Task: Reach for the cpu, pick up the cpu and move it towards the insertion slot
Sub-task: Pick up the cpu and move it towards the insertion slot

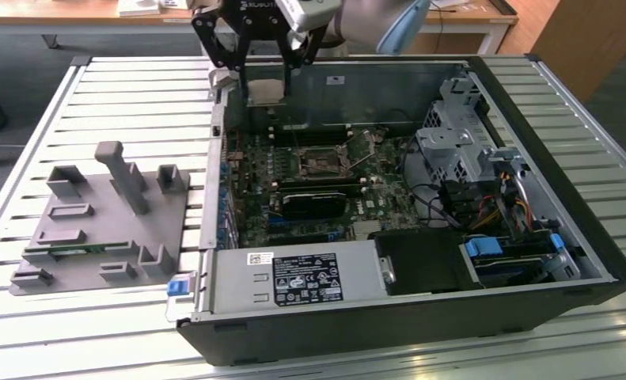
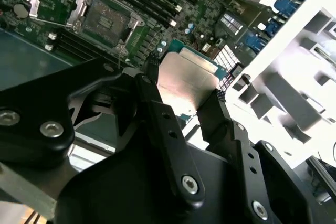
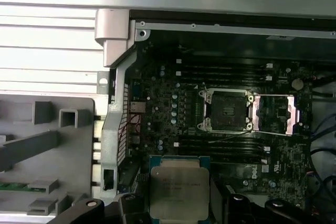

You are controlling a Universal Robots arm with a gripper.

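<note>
Jaws of the gripper (image 2: 185,103) clamp the cpu (image 2: 186,80) (silvery top showing) above the motherboard, apart from the insertion slot (image 3: 226,111).

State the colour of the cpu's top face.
Silvery grey, pale rim; the cpu shows best in the first wrist view.

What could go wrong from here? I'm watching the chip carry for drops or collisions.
The gripper holds the cpu only by its edges, so it could slip or tilt. It hangs above the open case's motherboard, and clipping that is possible. The insertion slot sits among crowded motherboard parts, leaving little room for misalignment.
</note>
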